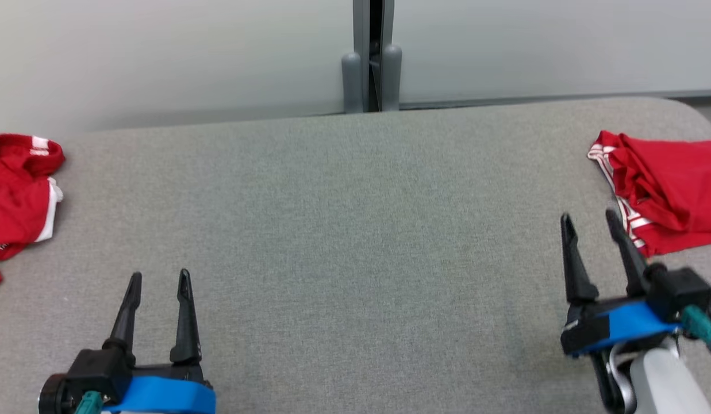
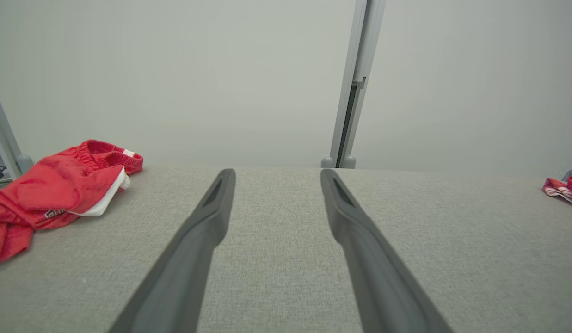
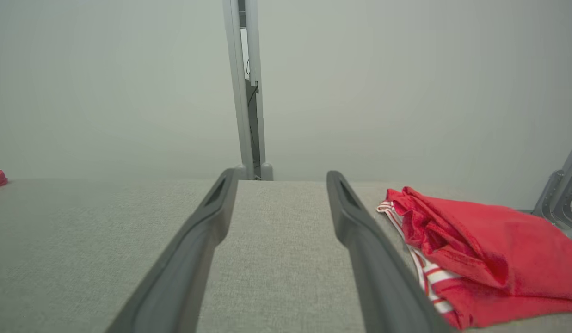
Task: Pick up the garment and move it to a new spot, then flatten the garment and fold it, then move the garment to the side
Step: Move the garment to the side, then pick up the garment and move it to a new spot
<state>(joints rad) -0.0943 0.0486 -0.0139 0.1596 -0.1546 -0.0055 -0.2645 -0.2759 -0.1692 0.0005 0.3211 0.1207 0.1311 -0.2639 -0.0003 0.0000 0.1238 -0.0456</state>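
Head view, clock positions read off that frame.

Worktop (image 1: 355,241): grey woven cover, spans the whole frame from 9 to 3 o'clock; rounded corner at about 2 o'clock; middle bare.

Wall panels (image 1: 160,52): pale grey-green, plain, standing behind the far edge of the worktop across 10 to 2 o'clock.

Right garment (image 1: 668,184): red cloth with a red-and-white striped edge, bunched in loose folds at 3 o'clock, lying on the worktop and cut off by the frame edge.

Left garment (image 1: 16,190): red with white trim and a gathered waistband, crumpled at 9 o'clock, on the worktop, partly out of frame; well apart from the right garment. Cannot tell which of the two the task means.

Right pincer (image 1: 588,215): at 4 o'clock, jaws spread wide, nothing between them; fingers point toward 12; its outer finger crosses the striped edge of the right garment in this frame; the right wrist view shows that finger just beside the stripes; contact cannot be told.

Left pincer (image 1: 160,274): at 7 o'clock, jaws likewise wide apart and empty; fingers point toward 12 over bare worktop; near the left garment, not touching it.

Post (image 1: 371,57): grey upright with a dark slot between the panels at 12 o'clock; two rounded feet at its base.
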